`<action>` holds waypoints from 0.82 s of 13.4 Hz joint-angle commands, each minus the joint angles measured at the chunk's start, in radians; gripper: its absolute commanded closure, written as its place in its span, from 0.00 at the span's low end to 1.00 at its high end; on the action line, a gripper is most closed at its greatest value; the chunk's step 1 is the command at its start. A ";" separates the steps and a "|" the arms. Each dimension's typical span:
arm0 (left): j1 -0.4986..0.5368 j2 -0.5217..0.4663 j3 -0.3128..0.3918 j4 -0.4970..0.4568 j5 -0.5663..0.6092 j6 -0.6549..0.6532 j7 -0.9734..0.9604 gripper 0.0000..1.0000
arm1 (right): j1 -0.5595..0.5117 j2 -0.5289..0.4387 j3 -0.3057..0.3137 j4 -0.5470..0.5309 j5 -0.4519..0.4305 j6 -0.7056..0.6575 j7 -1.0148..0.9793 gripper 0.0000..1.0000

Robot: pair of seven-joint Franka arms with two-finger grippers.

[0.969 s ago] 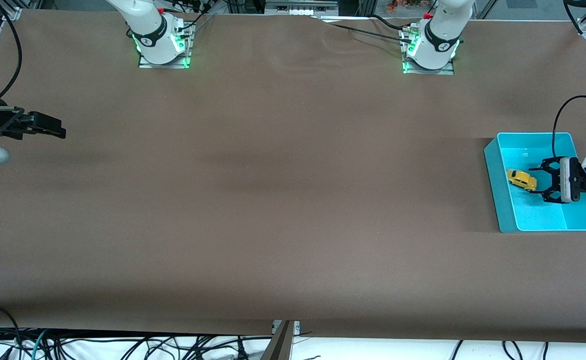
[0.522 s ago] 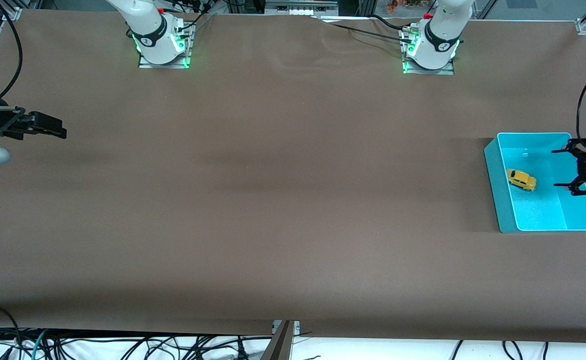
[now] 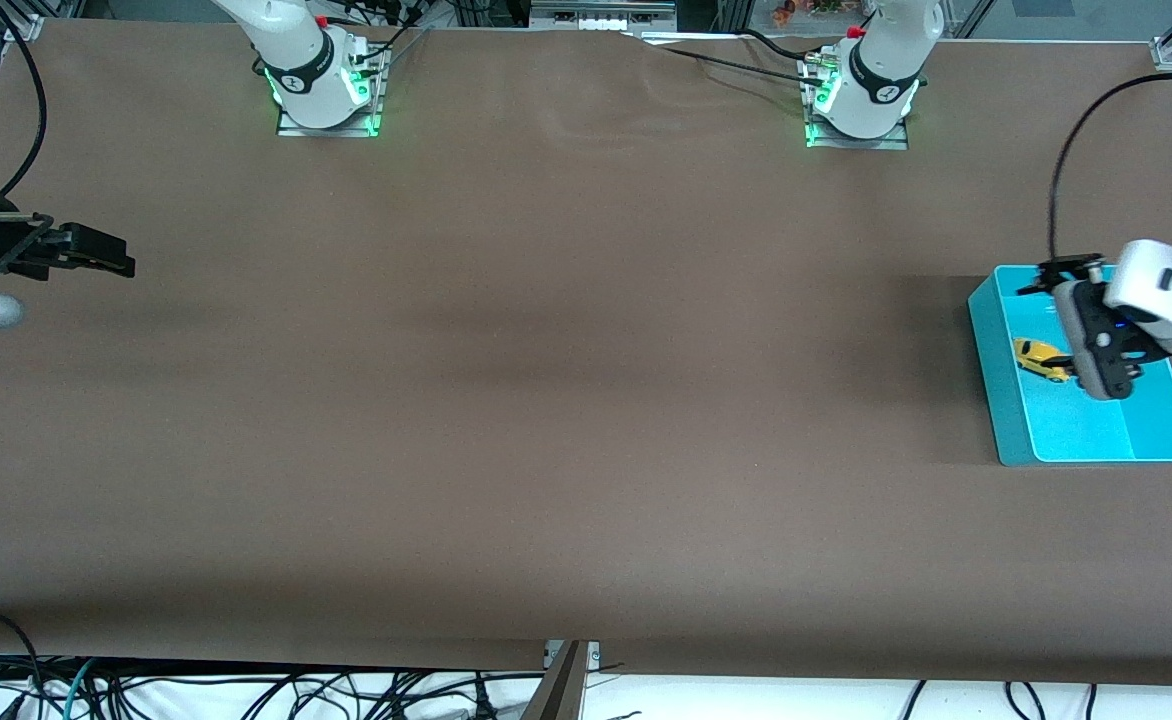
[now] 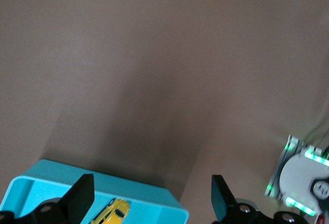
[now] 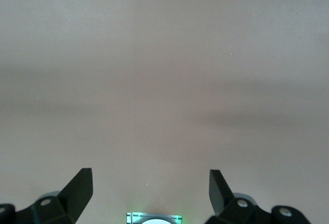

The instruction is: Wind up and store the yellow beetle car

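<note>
— One brown cloth (image 3: 546, 400) covers the whole table, lightly rippled near the arm bases, with loose cables (image 3: 246, 690) hanging under the edge nearest the front camera. What sits on it?

— A teal bin (image 3: 1161, 425) at the left arm's end of the table. The yellow beetle car (image 3: 1039, 359) lies on its floor, close to the wall that faces the right arm's end.

— And the arms?

— The left gripper (image 3: 1051, 330) hangs over the bin, high above the car, its body hiding part of the bin's inside. The right gripper (image 3: 111, 258) waits at the right arm's end of the table, over bare cloth.

— Does the front view show how their fingers stand?

— Not well; the wrist views do. In the left wrist view the fingertips (image 4: 82, 196) stand wide apart, holding nothing, with the car (image 4: 113, 212) and the bin's rim (image 4: 154, 201) low between them and a green-lit arm base (image 4: 300, 175) off to one side. The right wrist view shows its fingertips (image 5: 79, 185) spread just as wide over plain cloth, with only a sliver of a lit base (image 5: 154, 218) at the edge.
</note>
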 commanded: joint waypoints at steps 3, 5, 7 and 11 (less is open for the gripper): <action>-0.271 -0.159 0.130 -0.012 0.015 -0.013 -0.520 0.00 | 0.004 -0.012 0.000 -0.006 0.008 0.003 0.009 0.00; -0.282 -0.213 0.131 -0.056 0.015 0.043 -0.732 0.00 | 0.004 -0.012 0.001 -0.006 0.008 0.003 0.009 0.00; -0.284 -0.311 0.152 -0.171 0.015 0.143 -0.968 0.00 | 0.004 -0.012 0.001 -0.006 0.008 0.003 0.009 0.00; -0.284 -0.368 0.229 -0.205 0.015 0.157 -1.244 0.00 | 0.004 -0.012 0.001 -0.006 0.008 0.003 0.009 0.00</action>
